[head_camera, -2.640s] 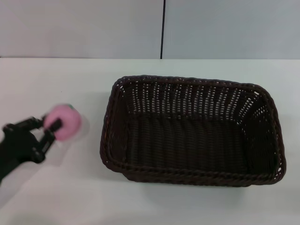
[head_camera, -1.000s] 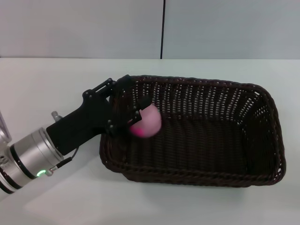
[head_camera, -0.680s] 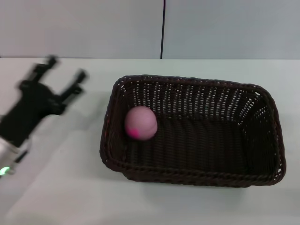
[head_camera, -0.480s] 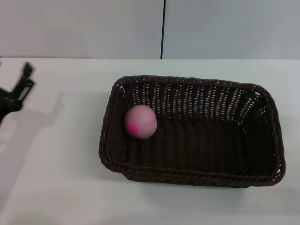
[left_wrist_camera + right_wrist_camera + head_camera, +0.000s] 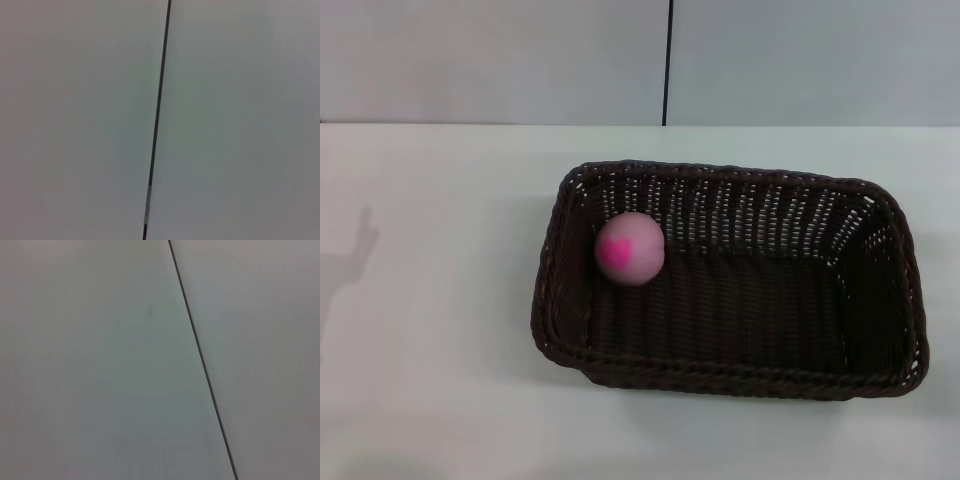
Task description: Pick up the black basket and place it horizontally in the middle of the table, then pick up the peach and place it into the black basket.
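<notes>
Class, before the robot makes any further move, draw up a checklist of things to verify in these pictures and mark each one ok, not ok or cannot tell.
1. Peach inside the black basket: ok.
2. Basket lying horizontally on the table: ok.
3. Basket in the table's middle: cannot tell, table edges not shown.
4. Peach at rest: cannot tell.
5. Both pincers clear of the basket: ok, neither shows in any view.

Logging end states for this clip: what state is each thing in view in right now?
black basket: upright, open side up, long side across the table, holding the peach.
peach: inside the basket at its left end, free of any end effector.
table: bears the basket.
Left and right end effectors: not in view.
</notes>
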Available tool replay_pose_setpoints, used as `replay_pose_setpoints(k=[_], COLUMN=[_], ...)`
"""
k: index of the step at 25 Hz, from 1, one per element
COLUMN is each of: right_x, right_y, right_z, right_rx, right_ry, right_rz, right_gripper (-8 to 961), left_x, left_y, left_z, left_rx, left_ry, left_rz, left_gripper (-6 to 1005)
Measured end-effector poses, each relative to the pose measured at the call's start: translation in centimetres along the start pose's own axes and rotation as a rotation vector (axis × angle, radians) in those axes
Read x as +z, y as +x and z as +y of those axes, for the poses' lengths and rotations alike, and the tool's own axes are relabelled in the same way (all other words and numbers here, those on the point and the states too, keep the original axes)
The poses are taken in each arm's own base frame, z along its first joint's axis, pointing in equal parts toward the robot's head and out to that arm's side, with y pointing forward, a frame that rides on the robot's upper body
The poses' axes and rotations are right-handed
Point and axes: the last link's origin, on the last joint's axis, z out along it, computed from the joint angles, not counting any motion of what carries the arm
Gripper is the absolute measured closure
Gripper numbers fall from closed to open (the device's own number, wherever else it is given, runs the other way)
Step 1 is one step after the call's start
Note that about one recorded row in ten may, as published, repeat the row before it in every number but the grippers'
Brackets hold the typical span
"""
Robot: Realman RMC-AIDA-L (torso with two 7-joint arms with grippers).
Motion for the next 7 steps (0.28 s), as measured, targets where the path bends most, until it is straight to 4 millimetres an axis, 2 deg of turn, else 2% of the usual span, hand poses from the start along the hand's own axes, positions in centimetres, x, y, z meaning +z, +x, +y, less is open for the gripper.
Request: replay_pose_setpoints(k=[7], right_x=[0.42], right_y=[0.86], right_z=[-0.14], right_rx=[0.004], right_ry=[0.019], right_rz=[0.054], right_gripper=[201], left_x=[-0.45], left_y=[0.06], left_z=[-0.06], left_rx=[-0.021], left_ry=[0.03], left_rz=[0.012], left_gripper=[157])
